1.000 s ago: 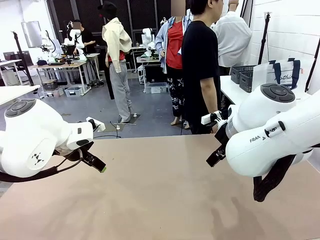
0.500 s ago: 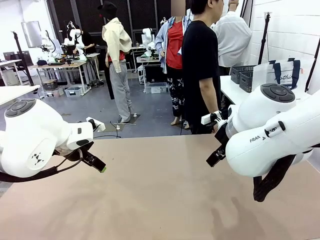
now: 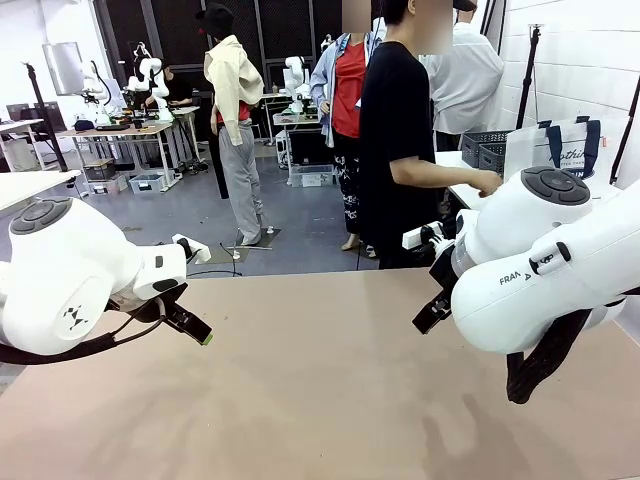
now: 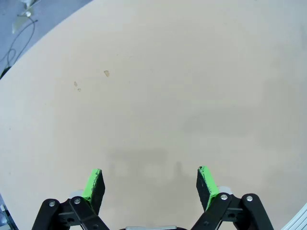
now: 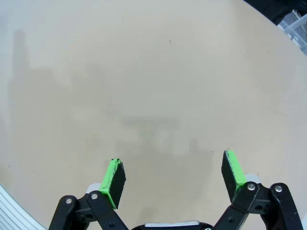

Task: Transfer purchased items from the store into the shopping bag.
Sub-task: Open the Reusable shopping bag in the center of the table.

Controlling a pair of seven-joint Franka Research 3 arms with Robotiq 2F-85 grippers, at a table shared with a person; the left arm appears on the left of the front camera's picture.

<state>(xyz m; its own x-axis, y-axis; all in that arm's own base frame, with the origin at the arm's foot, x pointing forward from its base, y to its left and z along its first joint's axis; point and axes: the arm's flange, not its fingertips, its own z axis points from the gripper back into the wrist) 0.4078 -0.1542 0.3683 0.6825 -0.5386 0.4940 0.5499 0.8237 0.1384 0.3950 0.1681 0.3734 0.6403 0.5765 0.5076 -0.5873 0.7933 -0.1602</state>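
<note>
The shopping bag [image 3: 562, 146], translucent white with navy handles, stands on a white side table at the far right, behind my right arm. The purchased items are out of view. My left gripper [image 3: 192, 326] hangs open above the left part of the brown table [image 3: 320, 390]. In the left wrist view the left gripper [image 4: 151, 179] has only bare tabletop between its green pads [image 4: 93, 181]. My right gripper [image 3: 432, 312] is held open above the table's right part. The right wrist view shows the right gripper [image 5: 171, 172] with nothing in it.
A person in a black shirt stands at the far side, one hand [image 3: 488, 183] stretched toward the side table. Dark grey lattice baskets [image 3: 487, 152] sit there beside the bag. Other people stand behind.
The person in black has turned and stretched an arm out toward the side table at the right. Both arms have stayed still.
</note>
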